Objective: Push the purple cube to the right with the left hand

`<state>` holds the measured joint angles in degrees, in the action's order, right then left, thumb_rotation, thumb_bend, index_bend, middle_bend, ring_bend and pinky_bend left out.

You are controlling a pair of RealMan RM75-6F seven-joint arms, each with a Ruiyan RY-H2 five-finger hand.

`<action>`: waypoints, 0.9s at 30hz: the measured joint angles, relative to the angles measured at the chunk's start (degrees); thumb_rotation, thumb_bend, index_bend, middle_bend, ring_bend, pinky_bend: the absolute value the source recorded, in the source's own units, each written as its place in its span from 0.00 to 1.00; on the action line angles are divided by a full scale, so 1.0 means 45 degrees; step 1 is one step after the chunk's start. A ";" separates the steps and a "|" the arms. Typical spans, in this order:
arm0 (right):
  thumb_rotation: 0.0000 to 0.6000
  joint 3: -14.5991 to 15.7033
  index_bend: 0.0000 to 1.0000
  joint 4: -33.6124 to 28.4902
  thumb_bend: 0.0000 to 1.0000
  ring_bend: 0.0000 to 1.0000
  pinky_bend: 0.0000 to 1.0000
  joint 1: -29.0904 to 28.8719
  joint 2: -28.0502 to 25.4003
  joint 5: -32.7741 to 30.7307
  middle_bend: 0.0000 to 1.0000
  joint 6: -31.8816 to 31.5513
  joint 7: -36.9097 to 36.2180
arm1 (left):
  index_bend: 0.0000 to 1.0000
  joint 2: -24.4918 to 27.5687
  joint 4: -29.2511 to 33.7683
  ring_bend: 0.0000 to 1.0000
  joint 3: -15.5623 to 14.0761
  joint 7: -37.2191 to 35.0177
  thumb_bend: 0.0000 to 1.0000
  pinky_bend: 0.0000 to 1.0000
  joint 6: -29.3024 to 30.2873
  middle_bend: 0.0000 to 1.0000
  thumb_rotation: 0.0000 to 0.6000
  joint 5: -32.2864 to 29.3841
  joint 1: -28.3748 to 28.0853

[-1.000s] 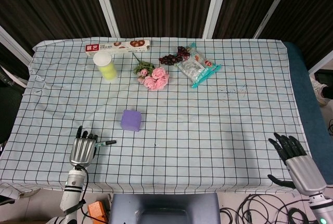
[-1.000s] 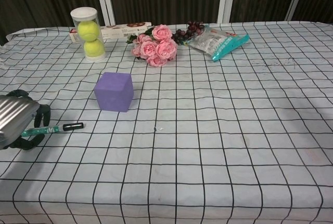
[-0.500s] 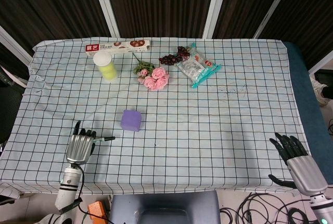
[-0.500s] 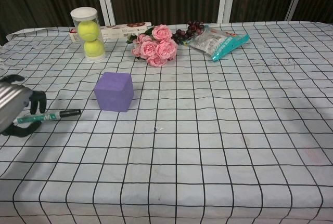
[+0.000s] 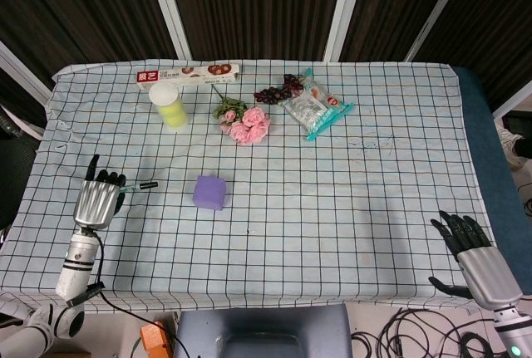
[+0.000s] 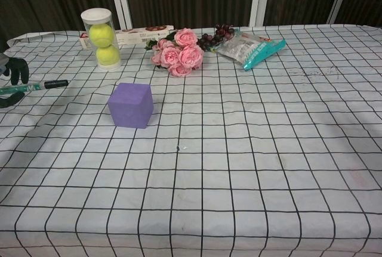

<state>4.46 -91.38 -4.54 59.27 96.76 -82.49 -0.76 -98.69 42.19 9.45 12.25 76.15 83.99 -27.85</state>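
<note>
Although the left robot hand (image 5: 98,200) has moved up along the bench (image 5: 349,192) and now sits level with the purple cube (image 5: 209,193), it remains well apart from it, fingers clamped on a marker pen (image 6: 36,85). The cube stays untouched left of centre, so the push has not begun. The right robot hand (image 5: 475,252) idles at the near right edge, fingers spread, holding nothing.

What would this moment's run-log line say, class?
left hand: holds pen, left of cube, apart | right hand: open | cube: unpushed
</note>
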 measured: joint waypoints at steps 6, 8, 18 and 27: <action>1.00 -0.0023 0.00 -0.0009 0.31 0.00 0.06 -0.0009 -0.0031 -0.0034 0.00 -0.0010 -0.0055 | 0.75 -0.1282 -0.2832 0.44 -0.0119 -0.1248 0.47 0.12 -0.0446 0.80 1.00 0.0234 -0.0787; 1.00 -0.0025 0.00 0.0000 0.31 0.00 0.06 0.0016 -0.0044 -0.0024 0.00 -0.0075 -0.0098 | 0.75 -0.1710 -0.3445 0.44 -0.0223 -0.1511 0.47 0.12 -0.0560 0.80 1.00 0.0324 -0.1010; 1.00 0.0016 0.00 0.0043 0.31 0.00 0.06 0.0110 -0.0118 0.0122 0.00 -0.0317 -0.0298 | 0.75 -0.2675 -0.4356 0.45 -0.0704 -0.1662 0.47 0.12 -0.0591 0.80 1.00 0.0679 -0.1563; 1.00 0.0016 0.00 0.0116 0.31 0.00 0.06 0.0186 -0.0161 0.0193 0.00 -0.0511 -0.0476 | 0.75 -0.3030 -0.4415 0.45 -0.0847 -0.1698 0.46 0.12 -0.0618 0.80 1.00 0.0705 -0.1795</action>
<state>4.53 -90.85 -3.70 58.54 97.63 -84.79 -2.91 -112.32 22.33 5.64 4.61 73.37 87.16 -35.93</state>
